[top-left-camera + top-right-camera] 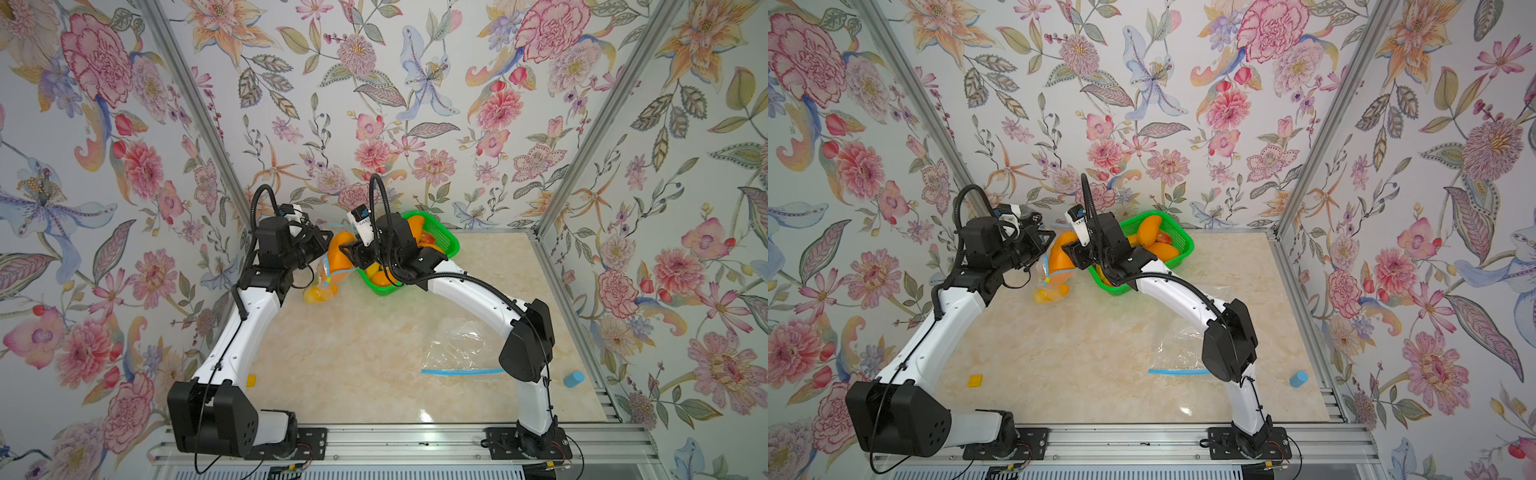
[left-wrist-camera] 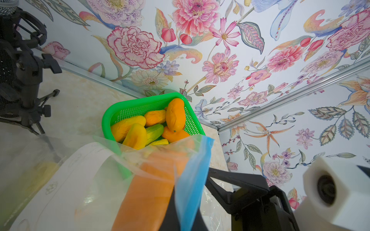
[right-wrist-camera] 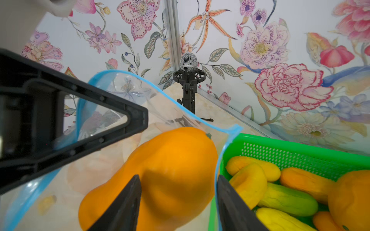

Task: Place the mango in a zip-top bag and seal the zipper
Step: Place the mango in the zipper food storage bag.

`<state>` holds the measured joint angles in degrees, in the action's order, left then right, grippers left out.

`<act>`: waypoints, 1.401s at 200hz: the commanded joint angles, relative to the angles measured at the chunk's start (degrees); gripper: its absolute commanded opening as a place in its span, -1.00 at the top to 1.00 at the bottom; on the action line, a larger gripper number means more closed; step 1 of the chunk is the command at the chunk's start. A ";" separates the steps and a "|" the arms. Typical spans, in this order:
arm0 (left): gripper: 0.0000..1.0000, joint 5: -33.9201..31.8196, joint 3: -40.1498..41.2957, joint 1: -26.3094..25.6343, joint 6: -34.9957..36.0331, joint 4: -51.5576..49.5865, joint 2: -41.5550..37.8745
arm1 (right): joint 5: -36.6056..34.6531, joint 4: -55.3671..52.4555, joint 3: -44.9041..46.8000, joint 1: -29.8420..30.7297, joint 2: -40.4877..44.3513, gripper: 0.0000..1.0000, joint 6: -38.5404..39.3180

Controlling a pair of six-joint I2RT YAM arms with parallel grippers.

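Note:
A clear zip-top bag [image 1: 323,279] with a blue zipper rim [image 3: 120,74] hangs at the back of the table. A yellow-orange fruit [image 1: 318,293] lies in its bottom. My left gripper [image 1: 327,242] is shut on the blue rim [image 2: 192,176] and holds the mouth open. An orange mango [image 3: 170,166] sits in the bag's mouth, seen in both top views [image 1: 1059,254]. My right gripper [image 3: 178,177] is part open against it, one finger pressing a dent into it. The bag's rim runs between the mango and the other finger.
A green basket [image 1: 451,249] with several more mangoes stands right behind my right gripper. A second, empty zip-top bag [image 1: 457,353] lies flat near the right arm's elbow. A blue cylinder [image 1: 573,379], a small yellow block [image 1: 974,380] and a microphone stand [image 3: 189,80] are also here.

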<state>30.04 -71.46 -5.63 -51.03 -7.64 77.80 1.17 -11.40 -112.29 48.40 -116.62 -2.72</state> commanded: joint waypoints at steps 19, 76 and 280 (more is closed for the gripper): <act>1.00 2.11 -2.67 -0.35 -0.61 2.52 0.30 | -9.26 -7.92 -4.89 -1.69 -2.08 -0.25 4.46; 1.00 3.62 -3.08 -0.35 -0.60 3.37 0.51 | 13.07 -4.87 -2.48 -6.51 -1.07 -0.34 -8.96; 1.00 -8.81 -1.35 3.51 10.31 -6.80 -1.26 | 23.80 7.07 4.88 -7.11 6.61 -0.25 -16.97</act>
<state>21.80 -73.97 -1.89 -41.93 -16.84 76.93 11.35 -11.99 -111.83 44.49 -112.27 -14.87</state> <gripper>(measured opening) 0.048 0.520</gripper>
